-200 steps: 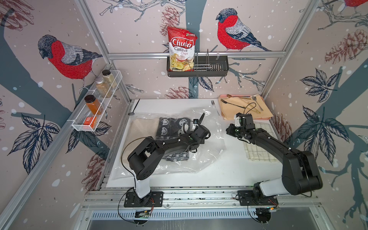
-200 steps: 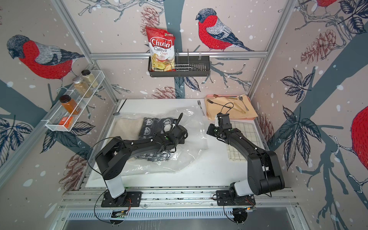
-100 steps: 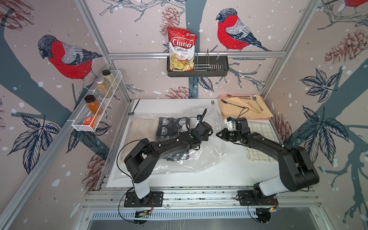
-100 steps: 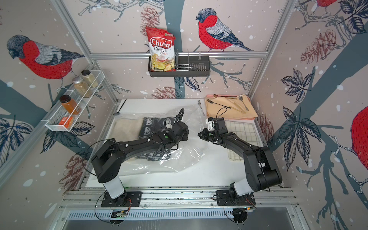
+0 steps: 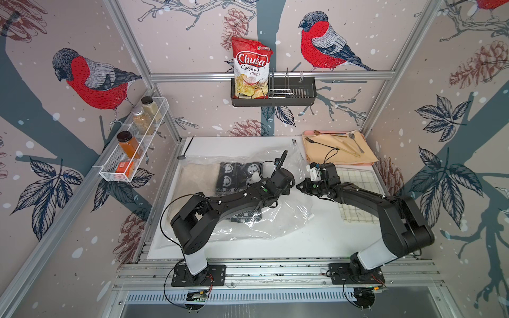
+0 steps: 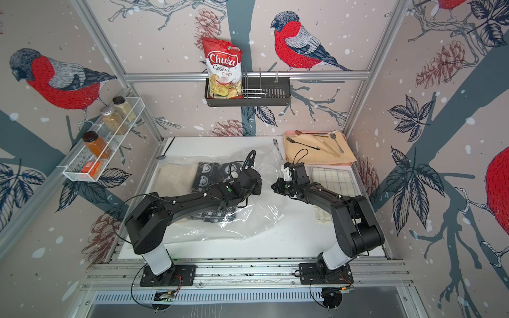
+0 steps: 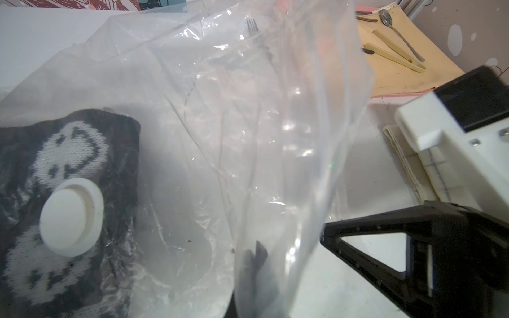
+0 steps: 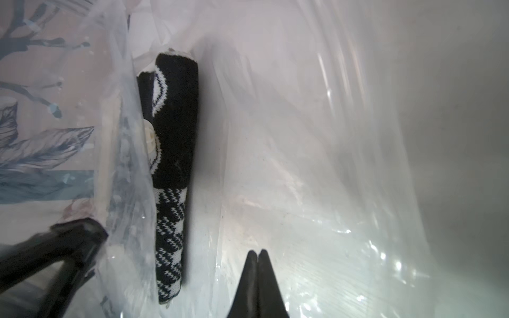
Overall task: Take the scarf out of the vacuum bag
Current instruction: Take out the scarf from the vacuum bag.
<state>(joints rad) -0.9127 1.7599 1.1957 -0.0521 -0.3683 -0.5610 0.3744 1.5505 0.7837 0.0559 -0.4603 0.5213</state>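
Note:
The vacuum bag (image 5: 278,220) (image 6: 248,220) lies crinkled across the middle of the white table. Through the bag shows the black-and-white scarf (image 5: 234,176) (image 6: 209,176) (image 7: 68,154), folded under the white valve cap (image 7: 70,217). My left gripper (image 5: 292,184) (image 6: 260,190) (image 7: 256,256) is shut on the bag's film (image 7: 275,124) and holds it raised at the mouth. My right gripper (image 5: 298,187) (image 6: 272,187) (image 8: 257,253) is shut and empty. It points tip to tip at the left one, just inside the bag's mouth, with the scarf (image 8: 170,137) ahead of it.
A beige cloth (image 5: 198,176) lies in the bag left of the scarf. A checked towel (image 5: 355,187) lies under my right arm. Behind it sits a tan mat with cutlery (image 5: 338,151), and a fork (image 5: 294,141) beside it. A chips basket (image 5: 289,90) and a spice rack (image 5: 135,143) hang on the walls.
My right gripper has swung left from the checked towel to the bag's mouth. My left gripper has risen with the bag's film. Both stayed shut.

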